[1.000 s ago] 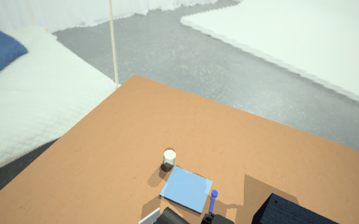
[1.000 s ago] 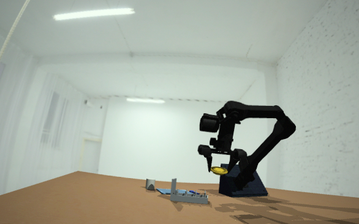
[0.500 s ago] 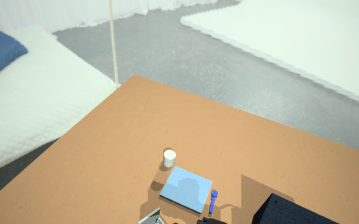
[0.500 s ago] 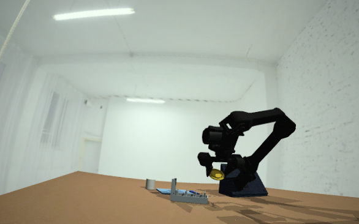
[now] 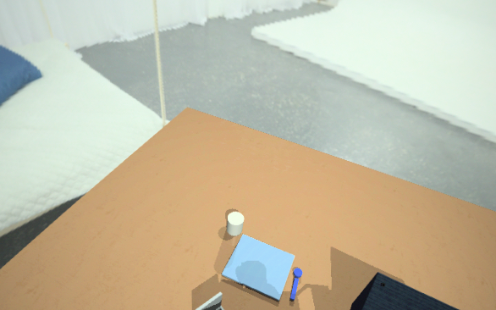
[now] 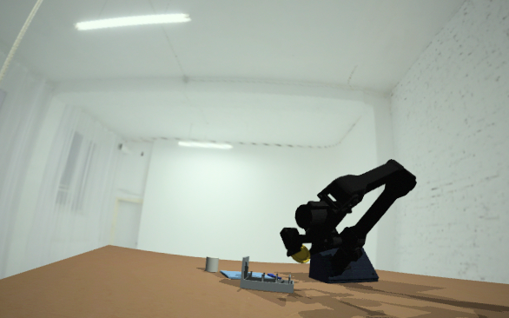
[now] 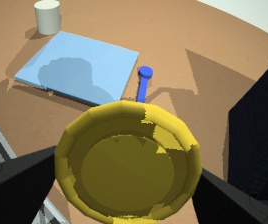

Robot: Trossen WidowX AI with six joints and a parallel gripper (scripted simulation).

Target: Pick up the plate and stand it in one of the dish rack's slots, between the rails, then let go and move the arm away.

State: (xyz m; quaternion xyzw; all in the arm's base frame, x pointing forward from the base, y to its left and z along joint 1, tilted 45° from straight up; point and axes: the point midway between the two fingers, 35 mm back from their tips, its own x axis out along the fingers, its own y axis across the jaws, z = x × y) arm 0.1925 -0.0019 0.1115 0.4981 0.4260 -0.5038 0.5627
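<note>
The yellow round plate (image 6: 301, 255) (image 7: 127, 172) is held by its two opposite edges. My gripper (image 6: 300, 252) (image 7: 128, 165) is shut on it, with one black finger on each side in the wrist view. In the exterior view the plate is steeply tilted, above the table and to the right of the grey dish rack (image 6: 267, 285) (image 7: 1, 140). The rack has a tall end wall and short upright rails. No plate shows in it. Only the top of its end wall (image 5: 213, 302) shows in the top view, at the bottom edge; the gripper is outside that view.
A light blue square board (image 5: 265, 262) (image 6: 231, 274) (image 7: 92, 62) lies beyond the rack. A white cup (image 5: 235, 224) (image 6: 212, 264) (image 7: 48, 19) stands by its far corner. A blue spoon-like utensil (image 5: 294, 285) (image 7: 143, 86) lies beside it. The dark arm base (image 5: 400, 294) (image 6: 341, 267) (image 7: 260, 130) is at right.
</note>
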